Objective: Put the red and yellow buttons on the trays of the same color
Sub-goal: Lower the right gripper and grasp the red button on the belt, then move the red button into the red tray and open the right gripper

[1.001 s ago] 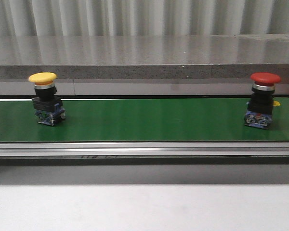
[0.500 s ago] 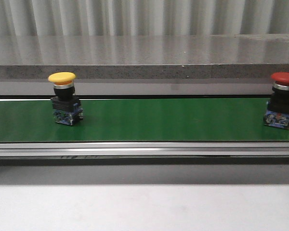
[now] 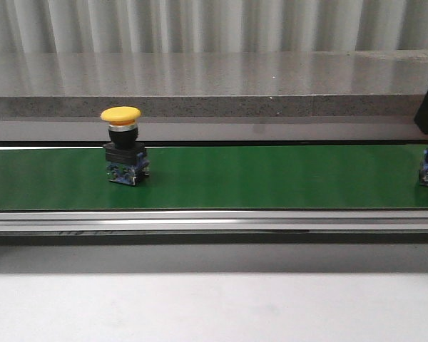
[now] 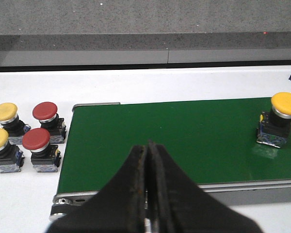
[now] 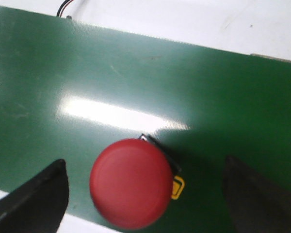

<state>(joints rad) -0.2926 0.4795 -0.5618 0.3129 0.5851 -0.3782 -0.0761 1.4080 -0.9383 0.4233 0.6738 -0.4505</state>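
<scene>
So there's a yellow button [image 3: 121,145] standing upright on the green conveyor belt [image 3: 271,178], over on the left part of the belt in the front view, yellow mushroom cap on top and a black and blue body underneath. The red button [image 5: 131,182] is way off at the right end of the belt; in the front view only a sliver of its blue base shows at the frame edge, with a dark bit of the right arm above it. The right wrist view looks straight down on the red cap, and the right gripper [image 5: 145,194] is spread wide with one finger on each side of the button and well clear of it, so nothing is grabbed. The left gripper [image 4: 146,187] has its two fingers pressed together with nothing between them, hanging over the near edge of the belt's left end. Also in the left wrist view, four spare buttons [image 4: 26,137] sit on the white table [image 4: 184,82] just beside the belt's end, two yellow and two red, clustered close together. Can't see any trays in these shots.
</scene>
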